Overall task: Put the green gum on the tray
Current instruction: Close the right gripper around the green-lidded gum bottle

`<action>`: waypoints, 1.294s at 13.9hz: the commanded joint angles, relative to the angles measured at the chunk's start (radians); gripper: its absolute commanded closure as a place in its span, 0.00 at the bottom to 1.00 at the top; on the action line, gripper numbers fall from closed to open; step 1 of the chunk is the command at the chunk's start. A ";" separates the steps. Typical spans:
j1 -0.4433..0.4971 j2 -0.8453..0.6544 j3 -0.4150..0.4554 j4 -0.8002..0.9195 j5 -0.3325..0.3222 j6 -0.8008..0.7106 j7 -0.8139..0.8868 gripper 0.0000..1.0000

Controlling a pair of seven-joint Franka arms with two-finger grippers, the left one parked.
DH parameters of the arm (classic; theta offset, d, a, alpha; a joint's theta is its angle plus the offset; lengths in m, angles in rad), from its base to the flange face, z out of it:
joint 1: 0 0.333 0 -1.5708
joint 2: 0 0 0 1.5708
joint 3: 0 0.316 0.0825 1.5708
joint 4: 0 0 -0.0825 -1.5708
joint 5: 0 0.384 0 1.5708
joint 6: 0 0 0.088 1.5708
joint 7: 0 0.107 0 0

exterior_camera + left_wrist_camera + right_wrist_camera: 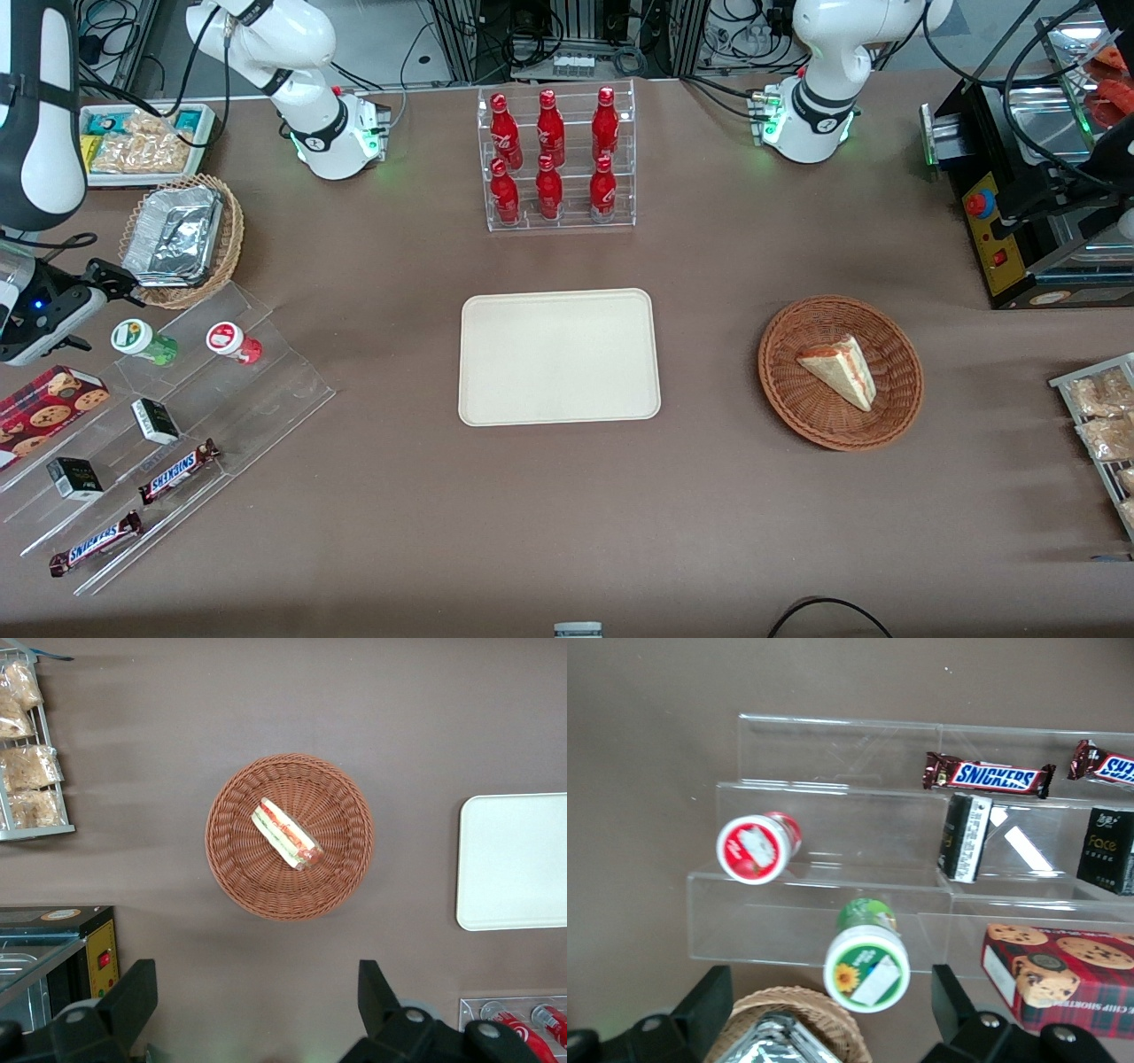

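The green gum (142,341) (866,961) lies on its side on the top step of a clear acrylic stand (266,390), its white lid with the green-and-yellow mark facing the wrist camera. My gripper (96,308) (830,1010) is open, high above the lid, touching nothing. The two black fingers (709,1001) stand wide apart, with the lid showing between them. The cream tray (558,354) (514,859) lies bare at the table's middle, well away toward the parked arm's end.
A red canister (233,342) (756,847) lies on the step next to the gum's. A wicker basket with a foil tray (182,239) sits well below the gripper. Snickers bars (177,470), small black boxes (155,421) and a cookie box (49,403) are nearby. A bottle rack (554,159) stands farther back.
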 commanded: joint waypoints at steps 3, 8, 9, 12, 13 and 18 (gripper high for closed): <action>-0.037 0.018 0.006 -0.042 -0.024 0.090 -0.054 0.00; -0.051 0.029 0.006 -0.077 -0.015 0.137 -0.076 0.00; -0.052 0.029 0.006 -0.094 -0.015 0.158 -0.077 0.00; -0.054 0.032 0.005 -0.121 -0.015 0.200 -0.093 0.00; -0.058 0.040 0.005 -0.123 -0.015 0.205 -0.093 0.00; -0.066 0.066 0.005 -0.128 -0.013 0.218 -0.116 0.06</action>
